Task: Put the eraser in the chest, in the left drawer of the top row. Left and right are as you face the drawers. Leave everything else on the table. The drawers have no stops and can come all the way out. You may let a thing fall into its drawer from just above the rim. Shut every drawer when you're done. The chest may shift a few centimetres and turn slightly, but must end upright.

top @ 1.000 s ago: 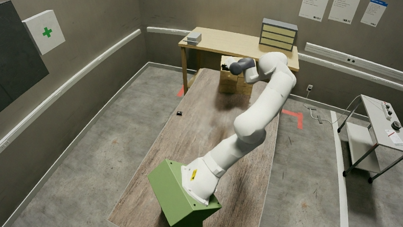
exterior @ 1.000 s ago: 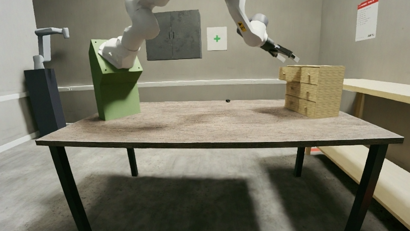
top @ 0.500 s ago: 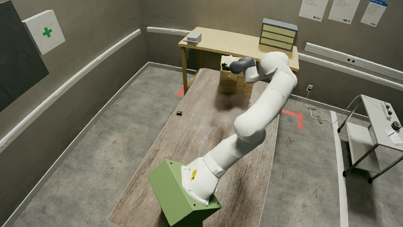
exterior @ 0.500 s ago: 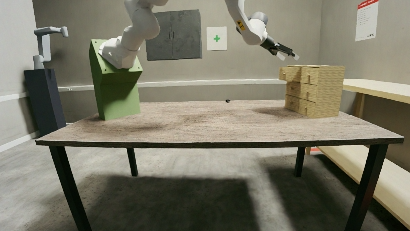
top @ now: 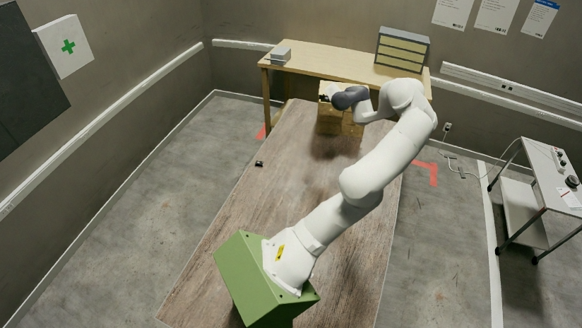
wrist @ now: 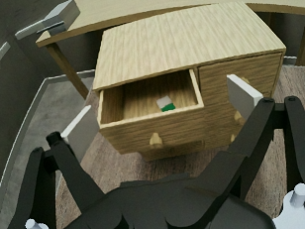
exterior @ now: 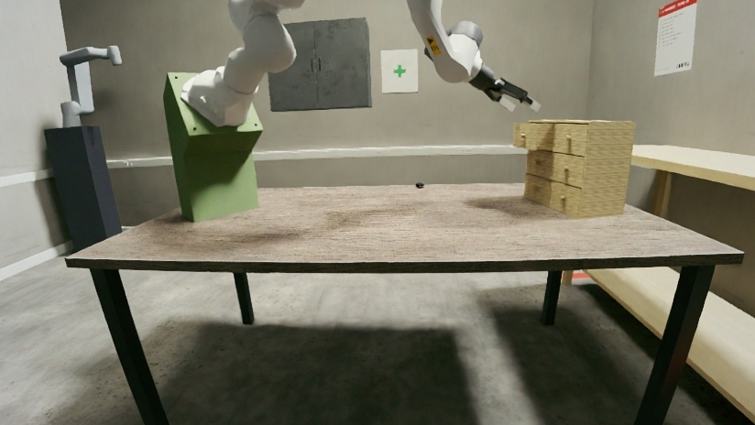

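The wooden chest (top: 330, 119) (exterior: 607, 168) (wrist: 184, 41) stands upright at the far end of the table (top: 284, 195) (exterior: 369, 237). Its top-row left drawer (wrist: 141, 133) (exterior: 530, 136) is pulled partly out. The eraser (wrist: 165, 104), white with a green part, lies inside this drawer. My gripper (wrist: 159, 102) (exterior: 519, 103) (top: 325, 97) is open and empty. It hangs a little above and in front of the open drawer. The other drawers look shut.
A small black object (top: 258, 163) (exterior: 420, 185) lies near the table's left edge. The green robot pedestal (top: 252, 280) (exterior: 211, 158) stands at the near end. A light wooden desk (top: 325, 61) stands right behind the chest.
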Robot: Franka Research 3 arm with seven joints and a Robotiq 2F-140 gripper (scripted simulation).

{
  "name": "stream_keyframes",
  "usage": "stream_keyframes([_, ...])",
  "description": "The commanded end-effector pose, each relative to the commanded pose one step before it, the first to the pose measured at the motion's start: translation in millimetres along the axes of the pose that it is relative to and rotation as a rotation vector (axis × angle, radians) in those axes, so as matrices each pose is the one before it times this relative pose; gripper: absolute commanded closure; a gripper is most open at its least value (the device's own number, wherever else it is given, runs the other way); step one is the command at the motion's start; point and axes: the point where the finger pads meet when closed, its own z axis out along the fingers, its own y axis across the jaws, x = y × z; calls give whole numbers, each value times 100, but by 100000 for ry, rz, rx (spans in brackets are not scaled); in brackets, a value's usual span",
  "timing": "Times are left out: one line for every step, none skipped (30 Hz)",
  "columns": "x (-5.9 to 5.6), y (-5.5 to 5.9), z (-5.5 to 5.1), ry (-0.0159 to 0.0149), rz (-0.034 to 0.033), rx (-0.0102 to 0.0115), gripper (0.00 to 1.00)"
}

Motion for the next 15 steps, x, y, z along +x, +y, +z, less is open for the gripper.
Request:
stream_keyframes([-323,453,-1426,1462,-1799,-1811,0])
stream_keyframes([-252,0,-501,0,0,0,0])
stream_keyframes([-262,1,-518,-1,0,-1,0])
stream_keyframes([-269,0,-533,-1,0,0,0])
stream_keyframes([-274,0,-545,0,0,0,0])
stream_keyframes([0,0,0,0,0,0,0])
stream_keyframes([0,0,0,0,0,0,0])
stream_keyframes([-278,-1,-554,2,0,1,0])
stream_keyframes([-283,1,-559,-2,0,-1,0])
stream_keyframes([-283,0,-562,0,0,0,0])
stream_keyframes([-282,0,-561,1,0,1,0])
stream_keyframes([-280,0,-556,0,0,0,0])
stream_keyframes([-277,0,-548,-1,0,0,0])
stream_keyframes([-270,0,-536,0,0,0,0])
stream_keyframes([-262,0,-521,1,0,0,0])
